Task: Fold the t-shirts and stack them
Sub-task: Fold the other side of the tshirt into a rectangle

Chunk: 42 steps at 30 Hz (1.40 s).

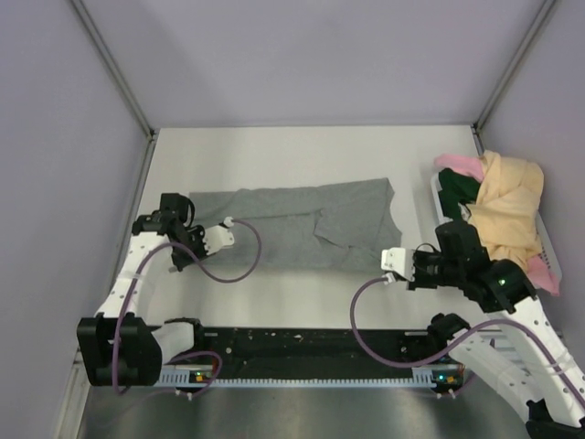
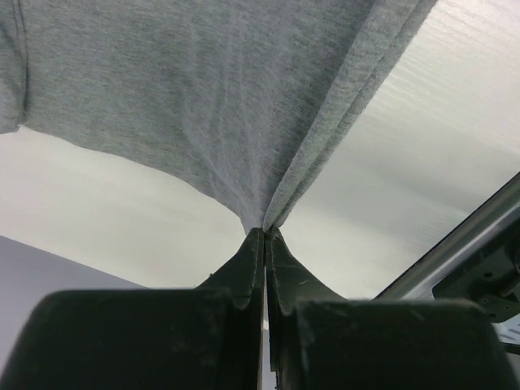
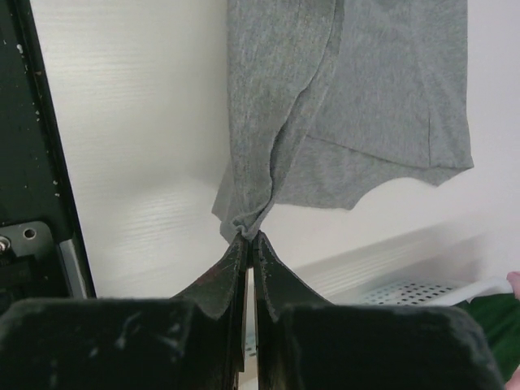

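A heather grey t-shirt point(image 1: 302, 224) lies spread across the middle of the table, folded along its length. My left gripper point(image 1: 194, 218) is shut on its left end. In the left wrist view the fingertips point(image 2: 266, 230) pinch a bunched edge of the grey cloth point(image 2: 203, 89), which rises taut from them. My right gripper point(image 1: 388, 267) is shut on the shirt's near right corner; the right wrist view shows the cloth point(image 3: 366, 81) gathered into the closed tips point(image 3: 249, 236). Pale yellow point(image 1: 507, 206), pink point(image 1: 460, 165) and dark green point(image 1: 462, 192) t-shirts sit heaped at the right.
The heap rests in a white perforated basket point(image 3: 406, 292) against the right wall. A black rail point(image 1: 302, 343) runs along the near table edge between the arm bases. Grey walls enclose the table on the left, back and right.
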Each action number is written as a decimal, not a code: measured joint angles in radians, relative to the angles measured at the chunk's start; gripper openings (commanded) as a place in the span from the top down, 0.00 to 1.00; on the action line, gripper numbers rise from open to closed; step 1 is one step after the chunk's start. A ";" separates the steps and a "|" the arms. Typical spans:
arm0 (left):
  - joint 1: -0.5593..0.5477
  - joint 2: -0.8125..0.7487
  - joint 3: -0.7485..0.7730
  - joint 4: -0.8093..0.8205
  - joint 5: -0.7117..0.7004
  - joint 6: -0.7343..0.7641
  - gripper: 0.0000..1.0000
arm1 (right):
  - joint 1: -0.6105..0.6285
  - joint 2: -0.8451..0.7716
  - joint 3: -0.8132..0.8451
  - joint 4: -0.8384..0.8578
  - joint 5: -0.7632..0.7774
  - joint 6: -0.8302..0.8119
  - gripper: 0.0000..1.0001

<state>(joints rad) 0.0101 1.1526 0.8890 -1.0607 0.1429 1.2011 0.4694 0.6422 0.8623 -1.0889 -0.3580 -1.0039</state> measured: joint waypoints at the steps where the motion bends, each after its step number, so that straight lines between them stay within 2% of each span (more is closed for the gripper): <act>1: 0.000 -0.004 0.000 -0.002 -0.001 -0.002 1.00 | 0.000 -0.001 0.003 -0.012 0.007 -0.005 1.00; 4: 0.000 0.013 0.001 0.014 -0.012 -0.027 1.00 | 0.000 0.011 0.003 -0.008 0.042 -0.016 1.00; 8: 0.000 0.152 0.062 0.056 -0.051 -0.100 1.00 | -0.001 0.097 0.004 0.082 0.130 -0.050 1.00; 14: -0.001 0.311 0.169 0.167 -0.078 -0.156 1.00 | -0.048 0.357 0.029 0.319 0.140 -0.130 1.00; 18: -0.004 0.380 0.227 0.221 -0.099 -0.154 1.00 | -0.114 0.499 0.069 0.411 0.134 -0.196 1.00; 33: -0.059 0.536 0.279 0.295 -0.165 -0.133 1.00 | -0.157 0.746 0.192 0.563 0.158 -0.397 1.00; 40: -0.064 0.561 0.280 0.343 -0.231 -0.154 0.89 | -0.160 0.821 0.226 0.609 0.174 -0.465 1.00; 42: -0.064 0.561 0.280 0.353 -0.242 -0.160 0.76 | -0.160 0.837 0.226 0.624 0.174 -0.475 1.00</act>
<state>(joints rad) -0.0544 1.7134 1.1687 -0.7078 -0.0990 1.0409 0.3092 1.4788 1.0885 -0.4648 -0.1837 -1.4788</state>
